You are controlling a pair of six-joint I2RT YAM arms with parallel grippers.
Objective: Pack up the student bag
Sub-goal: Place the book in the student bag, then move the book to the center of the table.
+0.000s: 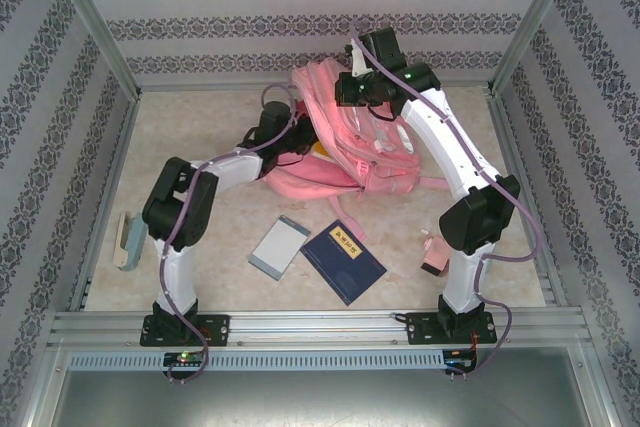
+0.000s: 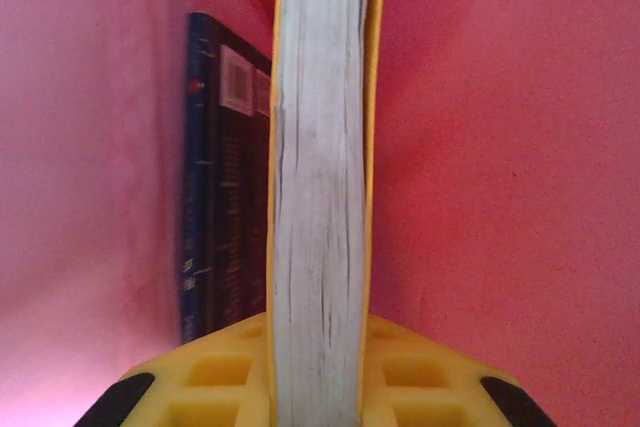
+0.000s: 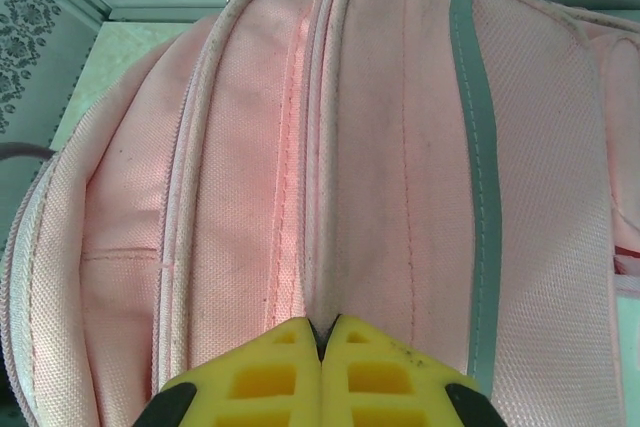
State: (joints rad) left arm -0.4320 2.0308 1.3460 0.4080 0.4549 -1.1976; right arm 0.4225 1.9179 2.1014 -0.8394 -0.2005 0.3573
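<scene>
Both jaws of the left claw (image 2: 318, 372) pinch a yellow-covered book (image 2: 320, 147) by its near end, page edges turned to the wrist camera; the book stands edge-on, its long axis running straight ahead of the claw and deeper into the student bag (image 2: 500, 167), whose pink lining closes in on both sides; just beside it, against the bag's left inner wall, a dark blue book (image 2: 225, 207) stands parallel. The coming move, I judge, is a straight push along that axis and then a release; the left arm is the one inside the bag's mouth. The right claw (image 3: 322, 347) is pressed together at a seam on the bag's outer front panel; whether it nips any fabric I cannot tell. On the table (image 1: 480, 137), on the bag's near side, lie a blue book (image 1: 343, 260) and a grey notebook (image 1: 277, 247), well apart from either claw.
</scene>
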